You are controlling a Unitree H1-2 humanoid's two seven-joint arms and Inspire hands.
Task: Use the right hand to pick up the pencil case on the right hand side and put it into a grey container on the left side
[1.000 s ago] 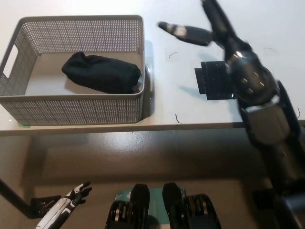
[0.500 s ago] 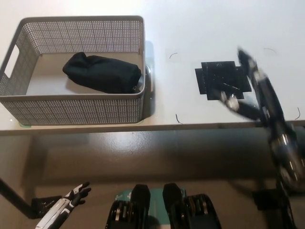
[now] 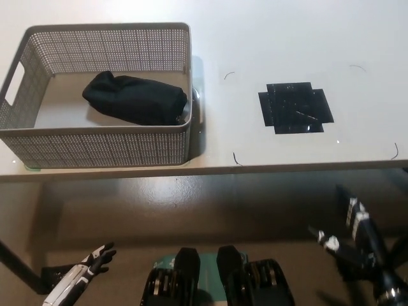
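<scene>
- Since the earlier frames, the black right hand has been drawn back off the white table and is now seen low at the lower right, below the table's front edge, over the brown floor.
- Nothing is held by it; its fingers are blurred, so how wide they stand cannot be told.
- At the lower left the white left hand is at rest, with dark fingertips spread apart and nothing gripped, well below the table.
- Between the right hand and the table's near edge only bare floor is seen; the right half of the tabletop lies open, marked only by a black cross-shaped patch of tape and a few thin dark curls.
- The pencil case is found inside the grey container on the left of the table, resting on its pale floor.
- Its long axis runs roughly left to right, tilted slightly, with the left end a little farther from the robot and the right end near the container's right wall.
- The case looks soft, black and rounded, like a stuffed fabric pouch.
- The container is rectangular, with perforated lattice walls, a smooth rim and a cut-out handle in its left wall; its front wall stands just behind the table's front edge.
</scene>
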